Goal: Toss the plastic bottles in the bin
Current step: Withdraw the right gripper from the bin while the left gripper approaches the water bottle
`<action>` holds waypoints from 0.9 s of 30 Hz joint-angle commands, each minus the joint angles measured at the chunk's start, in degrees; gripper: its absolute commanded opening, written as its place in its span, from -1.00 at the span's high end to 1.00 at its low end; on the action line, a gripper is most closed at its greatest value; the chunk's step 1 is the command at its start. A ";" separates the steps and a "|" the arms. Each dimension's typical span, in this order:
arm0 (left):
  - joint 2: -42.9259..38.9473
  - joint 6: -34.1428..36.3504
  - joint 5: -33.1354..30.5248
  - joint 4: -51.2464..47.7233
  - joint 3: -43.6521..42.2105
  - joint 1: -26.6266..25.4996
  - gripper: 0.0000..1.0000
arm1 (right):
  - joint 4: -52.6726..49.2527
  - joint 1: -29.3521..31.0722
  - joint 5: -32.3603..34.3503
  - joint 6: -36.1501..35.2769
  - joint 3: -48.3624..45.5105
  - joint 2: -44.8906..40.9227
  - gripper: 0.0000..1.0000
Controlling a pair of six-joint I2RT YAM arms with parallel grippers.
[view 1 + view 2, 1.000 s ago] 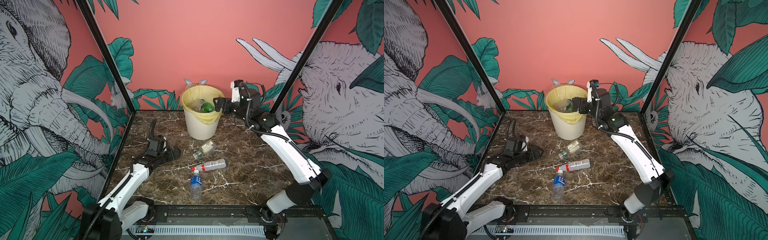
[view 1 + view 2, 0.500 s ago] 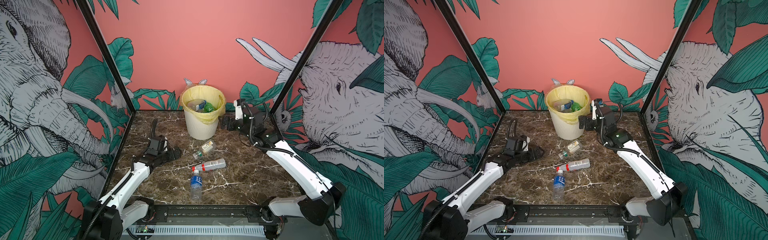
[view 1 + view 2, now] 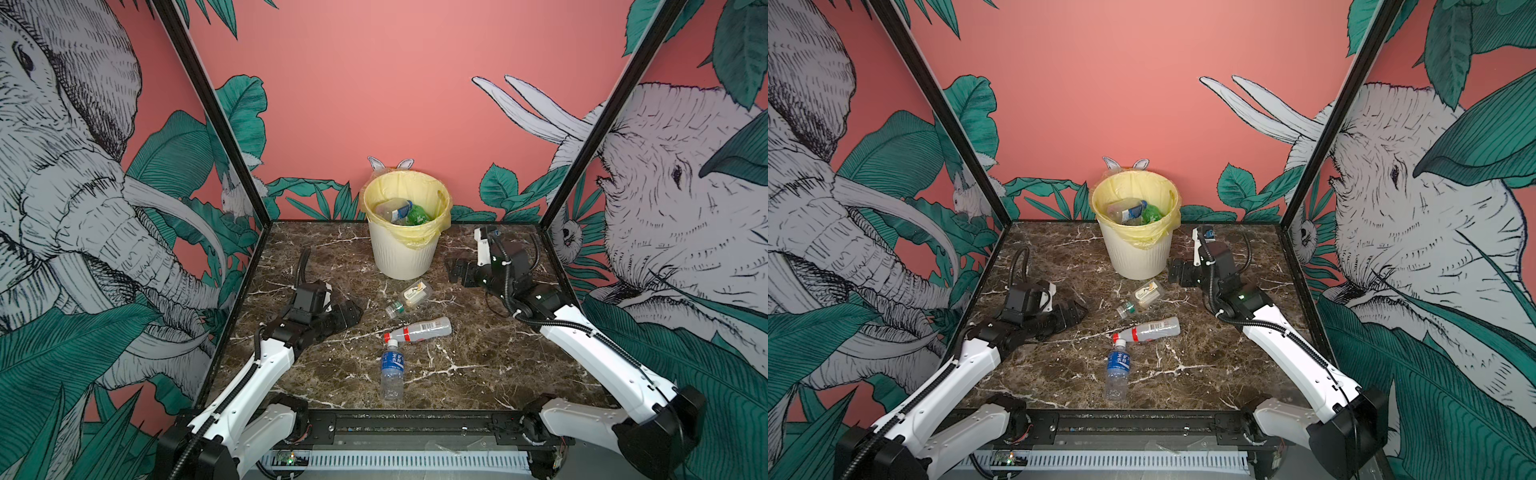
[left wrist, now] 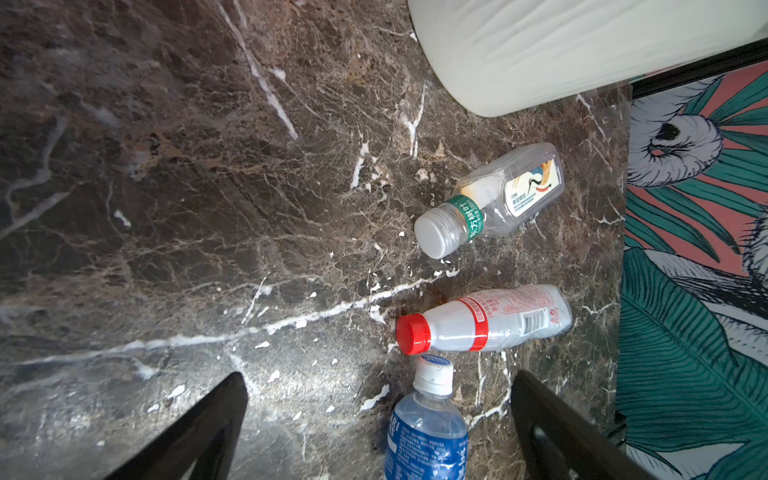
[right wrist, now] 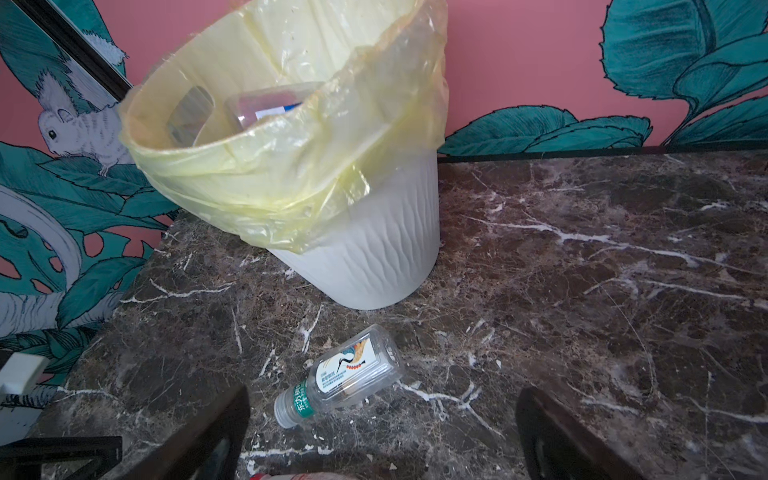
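The cream ribbed bin [image 3: 405,257] with its yellow bag stands at the back of the marble table. A clear blue-labelled bottle [image 3: 395,210] and a green bottle [image 3: 417,216] lie inside it. On the table lie three plastic bottles: a short clear one with a green neck band [image 3: 409,297] [image 5: 345,376], a red-capped one [image 3: 417,331] [image 4: 482,320] and a blue-labelled one [image 3: 392,368] [image 4: 428,428]. My right gripper [image 3: 455,270] [image 5: 384,392] hangs open and empty, well above the table, right of the bin. My left gripper [image 3: 349,311] [image 4: 378,378] hangs open above the table, left of the bottles.
Black frame posts [image 3: 216,116] and printed side walls close in the table on the left, right and back. A black rail [image 3: 415,424] runs along the front edge, between the two arm bases.
My right arm has come down from over the bin's rim to hang above the table right of the bin. The green bottle seen at its jaws now lies in the bin. The left arm has moved slightly.
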 commanded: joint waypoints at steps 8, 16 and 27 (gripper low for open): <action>-1.81 -5.41 -4.69 -1.21 -0.80 -8.11 -0.99 | 1.93 -0.85 -1.34 3.12 -6.36 -5.29 -0.99; -2.25 -7.61 -4.25 -2.53 -1.41 -12.29 -0.99 | 2.18 -1.03 -1.40 4.69 -9.84 -7.80 -0.99; -4.32 -11.21 -6.33 -3.31 -3.97 -18.41 -0.98 | 2.54 -1.05 -1.74 6.80 -12.71 -9.65 -0.99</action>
